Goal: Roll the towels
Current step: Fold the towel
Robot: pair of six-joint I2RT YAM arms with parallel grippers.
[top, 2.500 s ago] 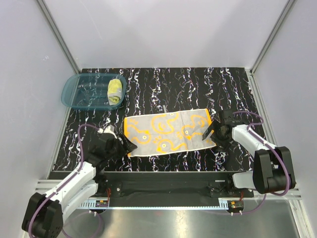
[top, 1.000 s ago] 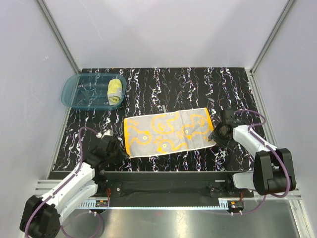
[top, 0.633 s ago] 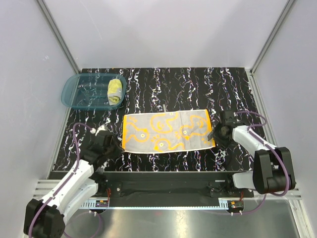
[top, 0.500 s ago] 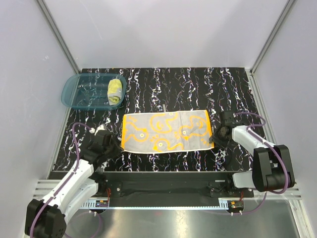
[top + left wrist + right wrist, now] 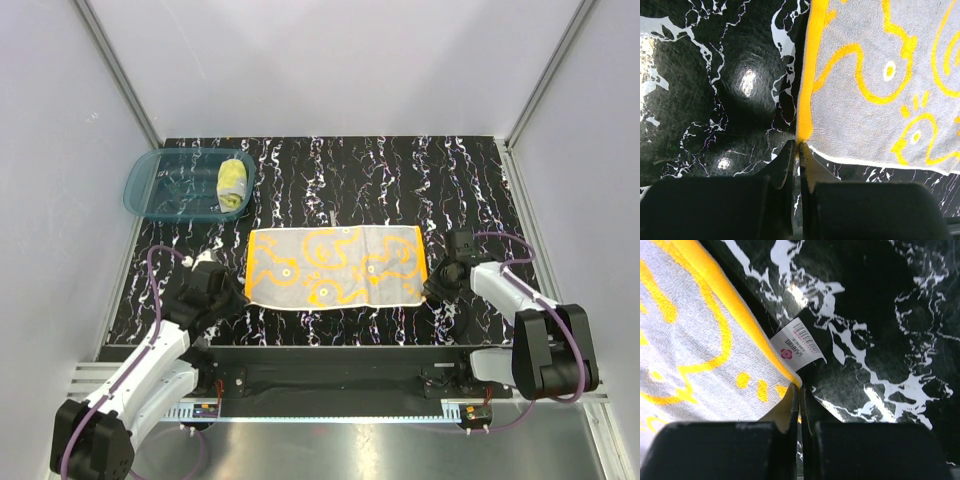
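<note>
Since a couple of seconds back, the orange towel had gone from lying crooked to sitting square with the front edge of the bench. It was spread flat, grey side up, in the middle of the overhead frame, and both arms had tugged it straight by its lower corners.

The left end effector was pinched almost fully closed on the lower-left corner. The right end effector was clamped the same way on the lower-right corner, just under the little label. The yellow towel sat rolled up in the basin, upper left of the overhead frame, so by my reckoning that was one done and one to go.

My two cents on doing this bit well: both grips only had a sliver of cloth, so any more pulling should be gentle and even or a corner pops out. Get it wrinkle-free first. Then I'd start from one short end, make the first turn tight, and keep both edges level so the roll doesn't go cone-shaped.
</note>
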